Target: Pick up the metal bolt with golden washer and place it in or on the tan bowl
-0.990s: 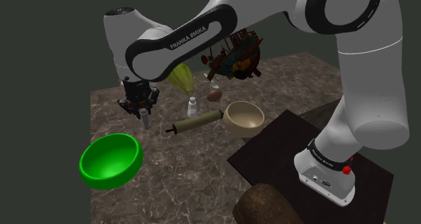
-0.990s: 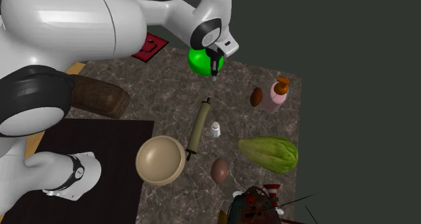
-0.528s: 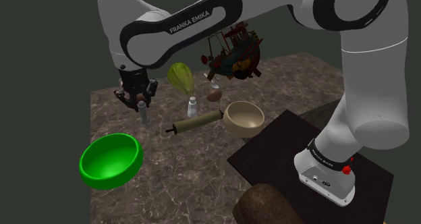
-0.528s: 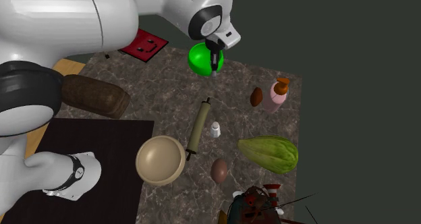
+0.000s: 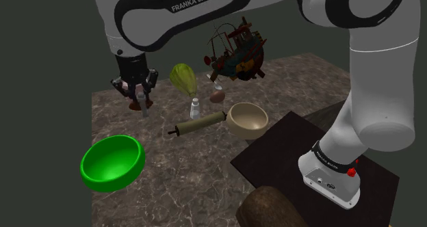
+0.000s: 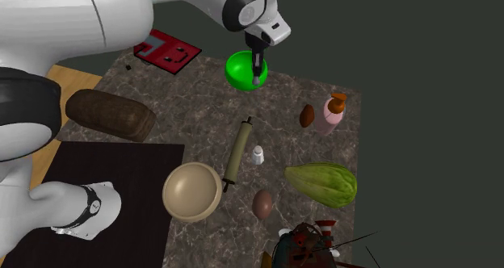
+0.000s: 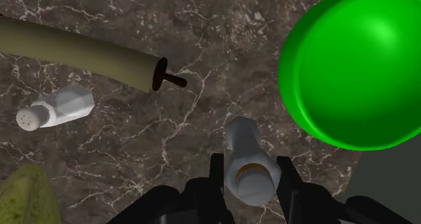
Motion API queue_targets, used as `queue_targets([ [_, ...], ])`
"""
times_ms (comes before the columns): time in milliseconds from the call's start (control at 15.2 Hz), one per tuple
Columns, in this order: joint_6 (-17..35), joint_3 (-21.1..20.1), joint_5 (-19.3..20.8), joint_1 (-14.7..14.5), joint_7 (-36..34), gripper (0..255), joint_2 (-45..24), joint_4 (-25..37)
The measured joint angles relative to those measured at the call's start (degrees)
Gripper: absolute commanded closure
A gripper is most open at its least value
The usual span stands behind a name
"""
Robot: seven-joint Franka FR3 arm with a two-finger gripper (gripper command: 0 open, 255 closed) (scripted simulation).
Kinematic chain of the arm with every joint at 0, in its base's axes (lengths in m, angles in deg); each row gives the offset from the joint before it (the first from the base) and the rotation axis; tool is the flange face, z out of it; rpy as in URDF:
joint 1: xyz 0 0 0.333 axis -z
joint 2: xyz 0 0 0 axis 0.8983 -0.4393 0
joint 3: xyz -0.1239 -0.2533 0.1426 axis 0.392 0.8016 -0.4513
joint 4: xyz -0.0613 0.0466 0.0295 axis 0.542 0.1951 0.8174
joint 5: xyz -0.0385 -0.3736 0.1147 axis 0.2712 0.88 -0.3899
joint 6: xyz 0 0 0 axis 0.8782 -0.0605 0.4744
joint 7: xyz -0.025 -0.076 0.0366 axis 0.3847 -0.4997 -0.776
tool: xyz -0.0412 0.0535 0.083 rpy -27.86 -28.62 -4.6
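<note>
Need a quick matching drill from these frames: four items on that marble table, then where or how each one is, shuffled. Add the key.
Items
1. pale grey bolt with golden washer
2. round tan bowl
3. bright green bowl
4. small white shaker

Places or states
a. standing right beside the olive rolling pin
b. clasped between the fingers of the tool
c. next to the dark mat
d. at the edge of the tabletop, nothing in it

Pairs: 1-b, 2-c, 3-d, 4-a
</note>
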Motion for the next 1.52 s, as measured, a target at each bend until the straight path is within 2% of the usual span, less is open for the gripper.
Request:
queue_targets([
  [132,0.1,-0.2,-0.5,0.6,0.4,255,1.5,-1.5],
  [594,5.7,-1.0,-6.3,7.7,6.5,255,16.6,-21.1],
  [924,8.3,-0.1,-11.4,11.2,12.6,255,27.6,-33.8],
  [1254,9.5,2.5,-16.0,13.1,19.8,255,38.6,-45.4],
  [1518,8.6,5.5,-18.3,13.9,25.2,255,46.7,-52.5],
])
